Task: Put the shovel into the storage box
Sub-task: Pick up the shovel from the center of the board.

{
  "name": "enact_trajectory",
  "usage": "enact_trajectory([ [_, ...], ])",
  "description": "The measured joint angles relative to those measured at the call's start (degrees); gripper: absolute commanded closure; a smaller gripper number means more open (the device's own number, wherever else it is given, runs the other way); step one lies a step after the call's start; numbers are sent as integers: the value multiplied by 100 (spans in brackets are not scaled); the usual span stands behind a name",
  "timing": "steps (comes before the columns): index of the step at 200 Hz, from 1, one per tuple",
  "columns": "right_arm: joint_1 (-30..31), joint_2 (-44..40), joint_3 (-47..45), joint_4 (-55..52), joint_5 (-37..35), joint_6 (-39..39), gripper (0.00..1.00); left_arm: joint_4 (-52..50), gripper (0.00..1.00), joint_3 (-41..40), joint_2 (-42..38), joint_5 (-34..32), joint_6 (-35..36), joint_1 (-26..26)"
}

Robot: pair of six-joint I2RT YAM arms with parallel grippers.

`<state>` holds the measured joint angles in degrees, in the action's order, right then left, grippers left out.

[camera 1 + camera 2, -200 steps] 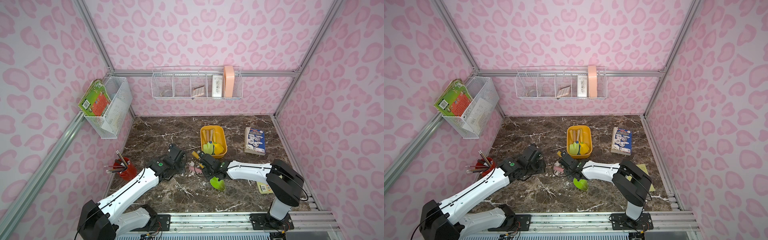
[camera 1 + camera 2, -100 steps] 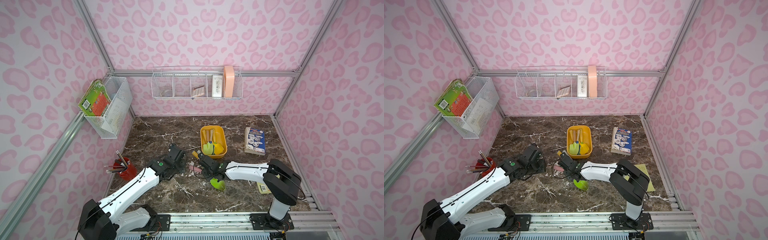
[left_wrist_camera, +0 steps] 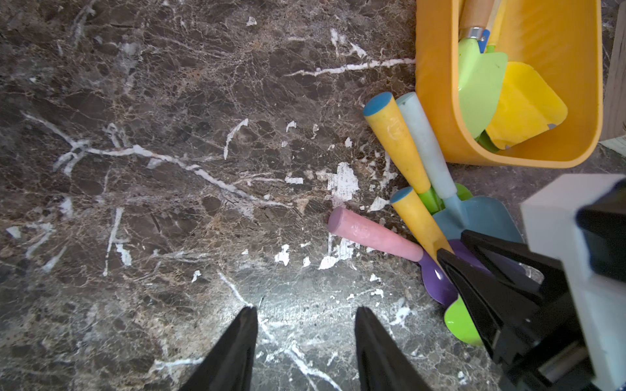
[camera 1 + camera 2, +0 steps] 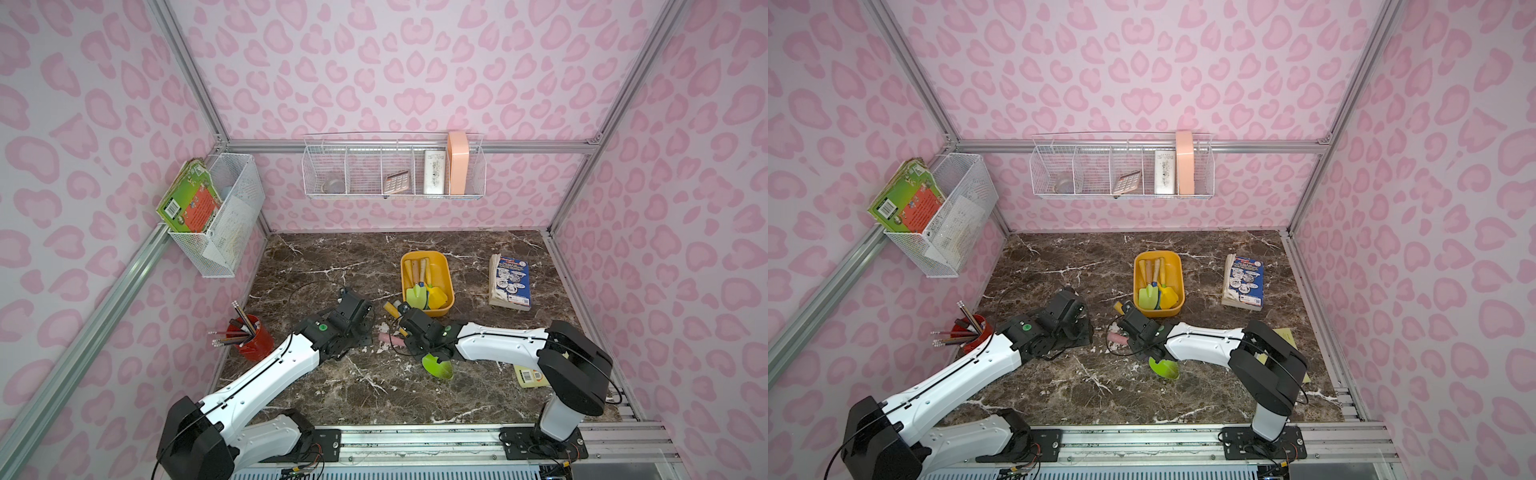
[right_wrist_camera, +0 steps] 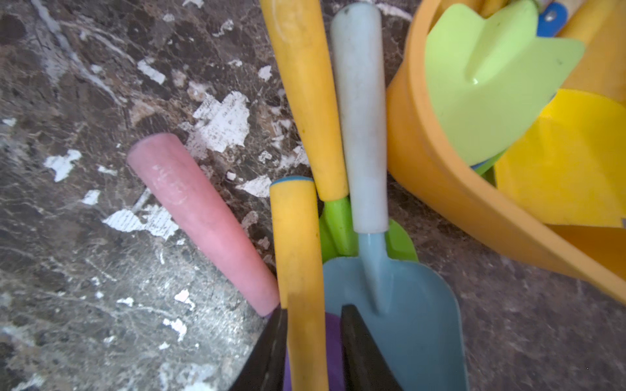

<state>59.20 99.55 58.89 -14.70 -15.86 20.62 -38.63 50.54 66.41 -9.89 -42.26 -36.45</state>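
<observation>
two jaws of right pincer (image 5: 311, 309) narrowly astride yellow-handled shovel (image 5: 298, 243), left pincer (image 3: 305, 309) half-open

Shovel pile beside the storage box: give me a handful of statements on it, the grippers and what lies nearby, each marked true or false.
1. The right gripper has a jaw on either side of a yellow shovel handle. True.
2. The storage box is empty. False: it already holds shovels, among them one with a light green blade.
3. The left gripper holds the pink handle. False: its jaws are open over the table, and that handle lies apart from them.
4. The blue shovel lies outside the box. True.
5. The book lies inside the box. False: it lies on the table beside it.
</observation>
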Motion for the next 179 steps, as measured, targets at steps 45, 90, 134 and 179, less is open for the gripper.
enact_trajectory([
  [45, 9, 13, -48, 2, 0, 15, 54, 9, 48, -26, -42, 17, -7, 0],
  [90, 39, -87, -155, -39, -39, 17, 56, 90, 48, -111, -26, 85, -94, 17],
  [134, 79, -72, -236, -39, -111, 44, 62, 125, 48, -160, 2, 155, -133, 22],
  [179, 107, 28, -236, -35, -162, 57, 65, 136, 48, -160, 15, 168, -151, 35],
])
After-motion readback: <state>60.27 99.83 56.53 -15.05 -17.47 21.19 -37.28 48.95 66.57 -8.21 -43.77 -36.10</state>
